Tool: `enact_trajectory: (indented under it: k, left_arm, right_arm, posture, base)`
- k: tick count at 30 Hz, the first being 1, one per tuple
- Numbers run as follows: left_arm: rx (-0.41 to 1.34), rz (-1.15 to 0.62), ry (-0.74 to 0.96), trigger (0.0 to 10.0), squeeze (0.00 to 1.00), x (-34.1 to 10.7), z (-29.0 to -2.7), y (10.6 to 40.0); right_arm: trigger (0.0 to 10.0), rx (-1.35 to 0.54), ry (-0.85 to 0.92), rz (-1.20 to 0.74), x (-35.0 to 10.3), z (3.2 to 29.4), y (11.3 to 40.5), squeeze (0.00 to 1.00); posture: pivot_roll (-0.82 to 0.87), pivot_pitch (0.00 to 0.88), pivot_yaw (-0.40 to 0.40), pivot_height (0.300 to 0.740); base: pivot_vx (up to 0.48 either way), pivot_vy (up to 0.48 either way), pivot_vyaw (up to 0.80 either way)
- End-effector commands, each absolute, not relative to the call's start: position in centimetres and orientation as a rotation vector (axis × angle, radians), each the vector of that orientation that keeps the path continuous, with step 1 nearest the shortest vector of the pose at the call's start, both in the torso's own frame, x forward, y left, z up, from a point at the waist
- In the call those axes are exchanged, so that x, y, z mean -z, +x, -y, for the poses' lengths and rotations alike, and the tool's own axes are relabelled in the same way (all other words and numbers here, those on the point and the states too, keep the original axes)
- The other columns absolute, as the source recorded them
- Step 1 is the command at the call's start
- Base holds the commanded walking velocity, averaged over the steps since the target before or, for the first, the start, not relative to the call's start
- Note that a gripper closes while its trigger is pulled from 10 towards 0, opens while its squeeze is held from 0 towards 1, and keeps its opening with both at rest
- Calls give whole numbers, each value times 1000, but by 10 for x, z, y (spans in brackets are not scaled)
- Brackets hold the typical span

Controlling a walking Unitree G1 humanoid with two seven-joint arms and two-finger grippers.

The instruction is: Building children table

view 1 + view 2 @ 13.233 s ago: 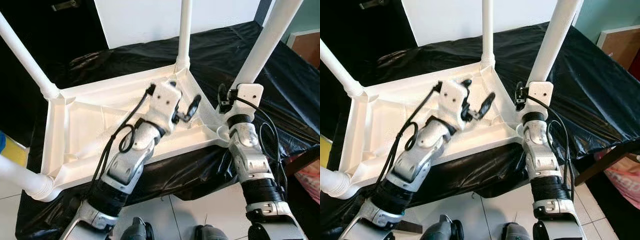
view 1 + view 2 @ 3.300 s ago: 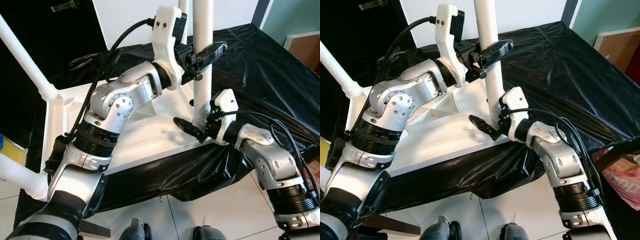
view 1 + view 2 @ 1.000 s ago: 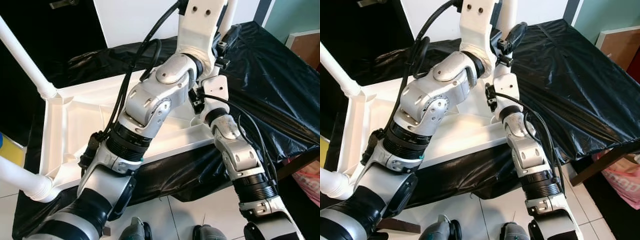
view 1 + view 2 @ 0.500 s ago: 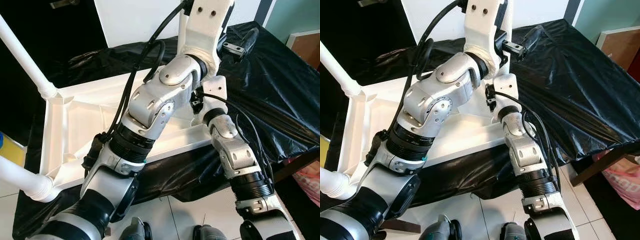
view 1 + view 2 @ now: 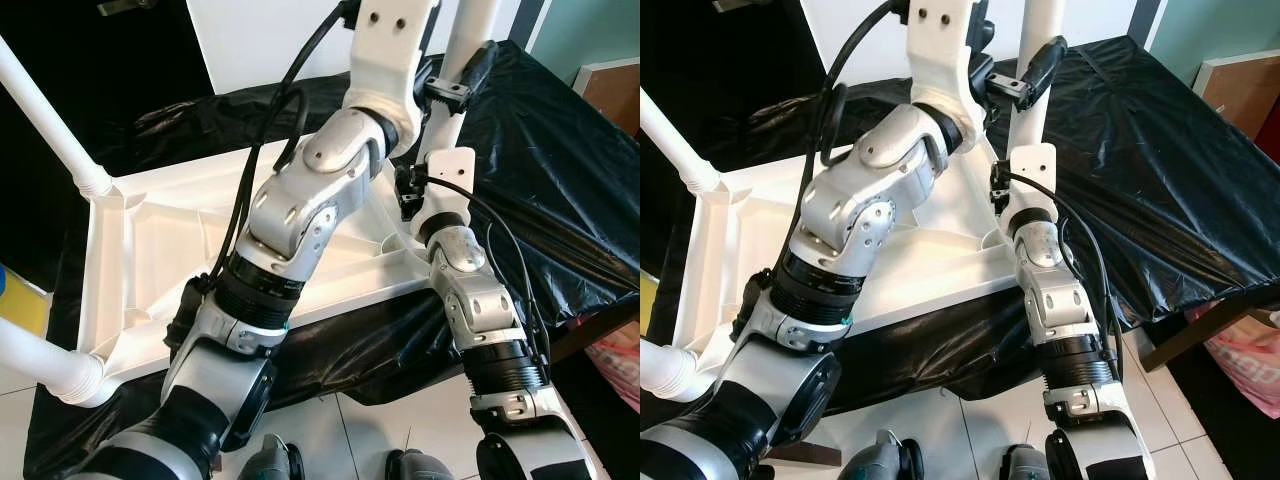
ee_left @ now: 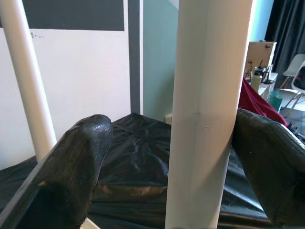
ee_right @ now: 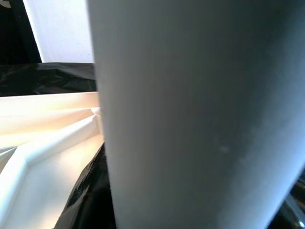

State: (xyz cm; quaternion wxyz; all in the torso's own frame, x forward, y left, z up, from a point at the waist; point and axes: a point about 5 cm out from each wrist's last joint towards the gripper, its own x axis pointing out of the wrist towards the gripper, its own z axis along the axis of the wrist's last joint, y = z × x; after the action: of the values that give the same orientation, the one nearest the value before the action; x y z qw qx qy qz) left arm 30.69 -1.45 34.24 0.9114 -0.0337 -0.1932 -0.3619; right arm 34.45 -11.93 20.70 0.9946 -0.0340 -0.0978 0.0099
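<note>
A Unitree G1 humanoid is working on a white children's table [image 5: 105, 290] that is lying upside down on a black plastic sheet [image 5: 570, 170], with its legs pointing up. The corner leg [image 5: 1038, 110] nearest the robot's right side is leaning with its foot out of its socket, its long axis running up past the top of the head views. Both arms are reaching to this one leg.

The left gripper [image 6: 171, 126] is sitting high on the shaft, its fingers [image 6: 71, 176] spread to either side of the leg rather than clamped. In the left wrist view, one pad is lying just against the white tube while the other is standing clearly apart from it, so the hand is released and straddling the leg. The right gripper [image 5: 410, 200] is sitting low, at the foot of the same leg by the table's corner, pressed so close in its wrist view that whether it is grasping cannot be told.

Two other legs, one at the far left corner [image 5: 50, 110] and one at the near left corner [image 5: 40, 365], are standing well apart from both arms. Judging from this, the coming move turns on the leaning shaft lying between the left fingers, which need only close sideways onto it to seat or twist the leg along its long axis.
</note>
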Motion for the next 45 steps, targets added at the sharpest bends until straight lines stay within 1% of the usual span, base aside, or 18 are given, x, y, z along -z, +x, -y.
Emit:
enact_trajectory:
  k: [1,3,5,8,12,17,22,27,30,33,34,36,39,45]
  left_arm:
    - [674,395,-64,10000,0,-335,0,314]
    - [664,394,-61,10000,0,-331,-3,315]
    - [626,420,-49,10000,0,-322,-12,316]
    - [616,428,-45,10000,0,-319,-14,316]
    - [567,405,-35,10000,0,-297,-33,318]
    - [631,424,-2,10000,0,-286,-37,309]
    - [654,437,13,10000,0,-283,-37,305]
    - [724,451,46,10000,0,-273,-36,295]
    - [845,438,85,10000,0,-260,-32,283]
    - [892,428,102,10000,0,-253,-31,277]
    - [952,397,106,10000,0,-246,-30,272]
    - [982,380,104,10000,0,-243,-29,269]
    - [1079,332,137,10000,0,-231,-28,260]
    - [1141,277,177,10000,0,-219,-28,254]
  right_arm:
    - [10000,44,-28,215,-213,132,346,0]
    - [10000,53,-27,215,-213,134,345,0]
    - [10000,71,-16,216,-212,141,342,0]
    - [10000,78,-10,217,-212,143,341,0]
    - [10000,106,2,217,-209,155,336,0]
    - [10000,116,-10,212,-204,159,333,0]
    - [10000,109,-12,216,-204,159,332,0]
    - [10000,80,-17,217,-201,157,328,0]
    - [10000,64,-27,212,-196,159,324,0]
    - [10000,56,-23,205,-194,160,323,0]
    - [10000,49,-24,205,-192,160,321,0]
    - [10000,43,-24,206,-192,160,321,0]
    - [10000,28,-50,217,-191,159,318,0]
    - [10000,-8,-54,208,-188,157,315,0]
  posture:
    - [-61,99,63,740]
    - [-61,97,63,740]
    - [-59,96,67,740]
    - [-59,97,67,740]
    - [-60,96,71,740]
    - [-59,96,73,740]
    - [-59,95,72,740]
    - [-57,94,70,740]
    - [-58,98,70,740]
    - [-58,101,71,740]
    - [-58,103,70,740]
    - [-58,103,70,740]
    - [-56,113,73,740]
    - [-56,122,75,740]
  base:
    - [0,0,0]
    - [0,0,0]
    - [0,0,0]
    - [0,0,0]
    - [0,0,0]
    - [0,0,0]
    - [0,0,0]
    - [0,0,0]
    - [0,0,0]
    - [0,0,0]
    - [0,0,0]
    - [0,0,0]
    - [0,0,0]
    - [0,0,0]
